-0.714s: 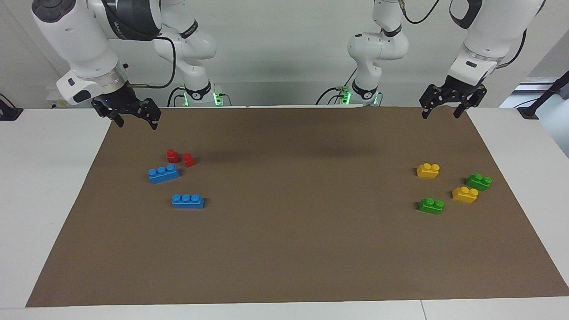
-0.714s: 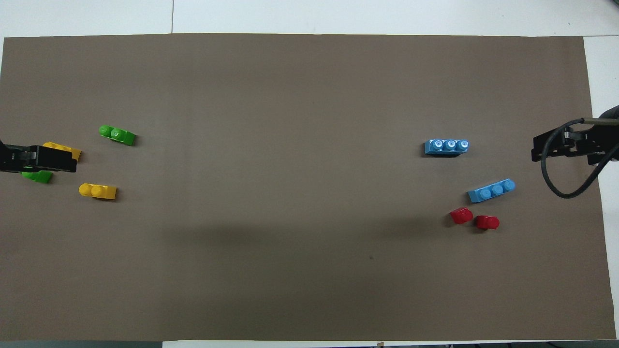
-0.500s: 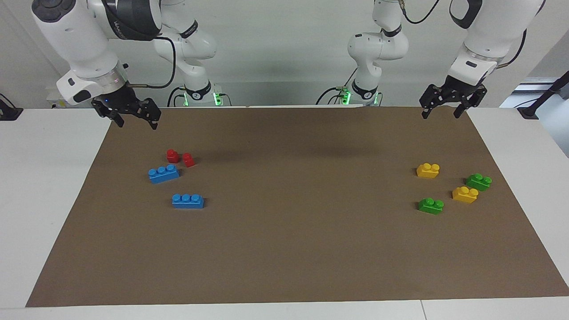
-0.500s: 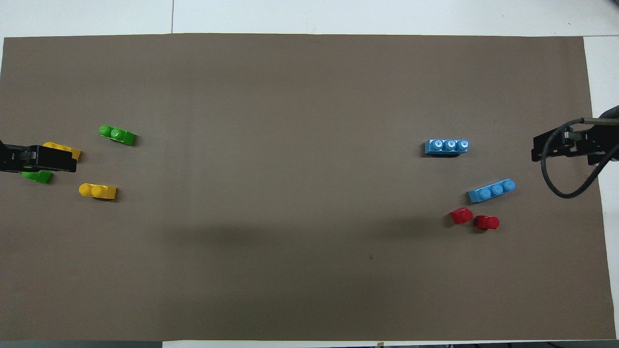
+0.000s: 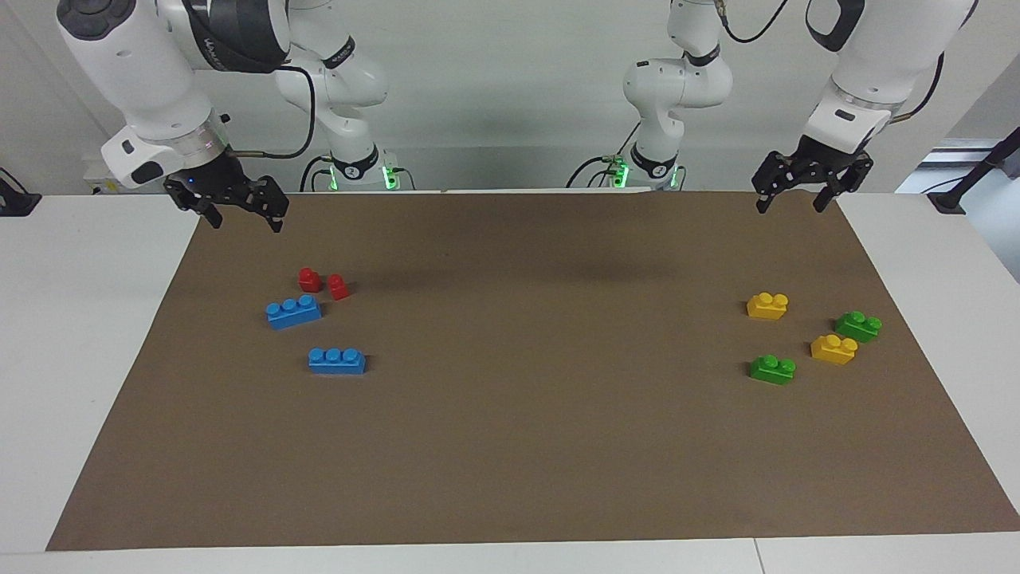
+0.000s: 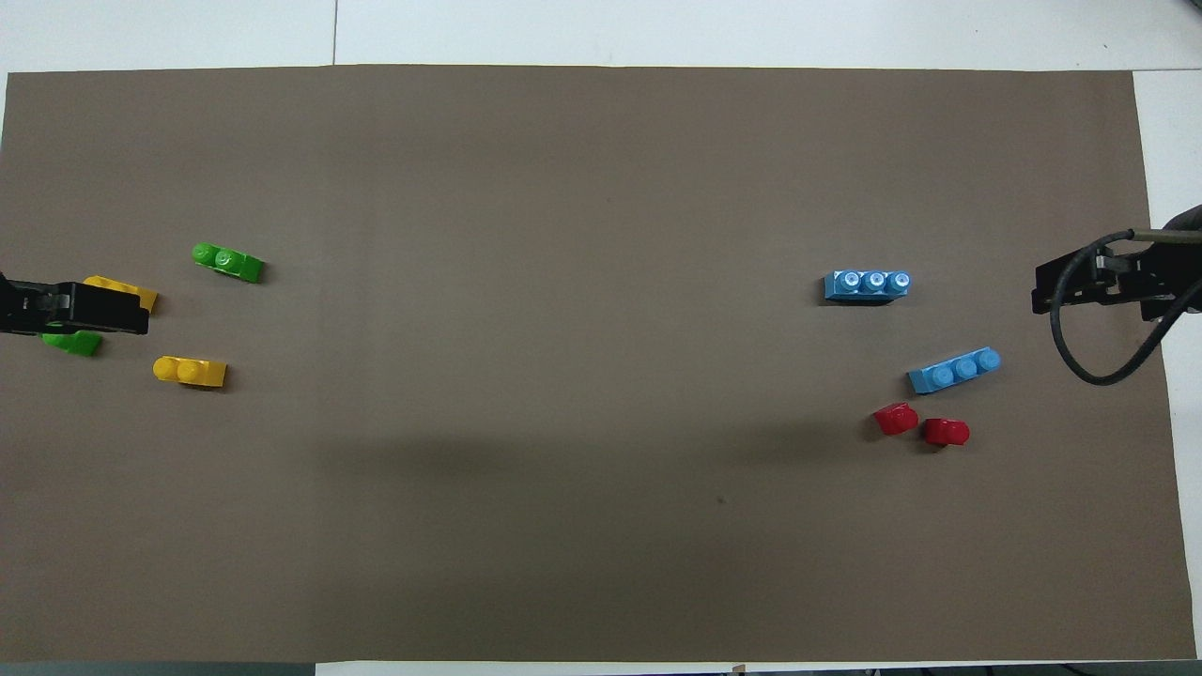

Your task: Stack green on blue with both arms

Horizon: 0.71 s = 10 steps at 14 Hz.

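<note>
Facing view: bricks unmoved, right gripper (image 5: 243,215) as high as before.

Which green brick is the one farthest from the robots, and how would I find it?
Look at the brown mat and go to the left arm's end, where four small two-stud bricks sit apart from each other. The green brick you want lies farthest from the robots of the four. Its neighbours are two yellow bricks and another green brick nearer the mat's edge.

Even, bright light fell from above; a soft, broad shadow crossed the brown mat (image 5: 510,446) between both grippers. Everything looked sharp, without glare or blur.
</note>
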Each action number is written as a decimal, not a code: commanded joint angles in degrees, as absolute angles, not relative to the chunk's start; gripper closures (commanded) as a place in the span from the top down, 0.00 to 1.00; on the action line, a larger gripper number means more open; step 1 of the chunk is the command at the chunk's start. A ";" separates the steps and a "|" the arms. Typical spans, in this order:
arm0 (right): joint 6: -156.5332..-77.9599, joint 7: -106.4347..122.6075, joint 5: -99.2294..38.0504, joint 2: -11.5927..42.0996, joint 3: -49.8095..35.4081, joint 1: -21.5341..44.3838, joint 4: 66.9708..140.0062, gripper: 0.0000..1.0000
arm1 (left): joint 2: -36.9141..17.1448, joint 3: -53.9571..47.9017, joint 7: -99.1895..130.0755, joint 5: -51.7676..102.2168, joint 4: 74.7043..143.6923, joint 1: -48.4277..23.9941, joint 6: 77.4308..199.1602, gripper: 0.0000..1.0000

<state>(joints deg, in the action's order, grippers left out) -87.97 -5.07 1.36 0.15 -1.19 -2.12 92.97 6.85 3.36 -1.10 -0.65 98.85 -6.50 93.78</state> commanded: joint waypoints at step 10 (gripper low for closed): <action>-87.28 -4.04 1.93 0.09 -1.58 -2.90 92.99 1.00 | 9.76 4.04 -0.79 -0.09 99.32 -5.71 88.77 1.00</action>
